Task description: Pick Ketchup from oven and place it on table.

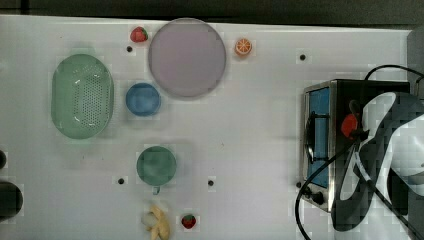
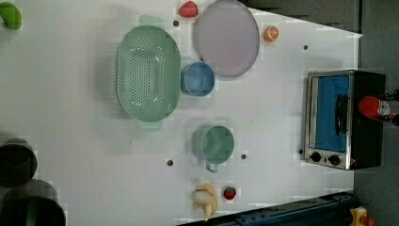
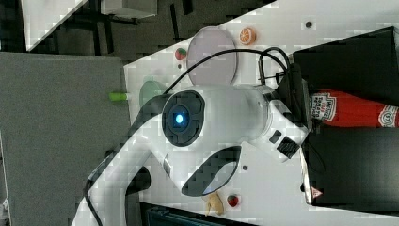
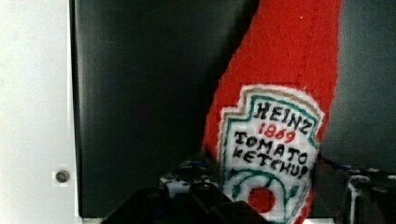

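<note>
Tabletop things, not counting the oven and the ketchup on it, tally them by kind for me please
Strawberries: 2
Orange slice: 1
Banana: 1
Round plate: 1
Green colander: 1
Blue bowl: 1
Green mug: 1
Green thing: 1
Dark pots: 2
Total: 11

Before me sit a green colander [image 1: 82,96], a blue bowl [image 1: 143,99] and a lilac plate [image 1: 187,57]. A green mug [image 1: 156,166] stands near a banana [image 1: 159,222]; two strawberries [image 1: 139,34] and an orange slice [image 1: 243,46] lie apart.
</note>
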{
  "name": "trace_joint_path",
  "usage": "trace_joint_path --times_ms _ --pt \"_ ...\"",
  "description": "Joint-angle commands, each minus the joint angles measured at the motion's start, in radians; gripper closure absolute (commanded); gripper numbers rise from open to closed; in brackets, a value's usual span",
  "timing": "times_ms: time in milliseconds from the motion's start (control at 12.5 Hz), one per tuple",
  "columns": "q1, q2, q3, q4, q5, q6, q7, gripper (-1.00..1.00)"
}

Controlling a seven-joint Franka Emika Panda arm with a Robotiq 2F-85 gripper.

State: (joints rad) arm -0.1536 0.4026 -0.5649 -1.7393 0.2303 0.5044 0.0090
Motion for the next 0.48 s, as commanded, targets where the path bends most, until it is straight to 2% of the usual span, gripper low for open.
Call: trace_joint_path --times_ms 80,320,480 --pt "0.042 -0.097 0.010 0.045 -0.023 -0.019 -0.031 -0.26" --pt "0.114 -0.193 0.030 0.072 -0.119 -0.091 -0.048 -0.26" --pt "0.171 -0.261 0.079 0.071 -0.169 -0.197 -0.048 -0.26"
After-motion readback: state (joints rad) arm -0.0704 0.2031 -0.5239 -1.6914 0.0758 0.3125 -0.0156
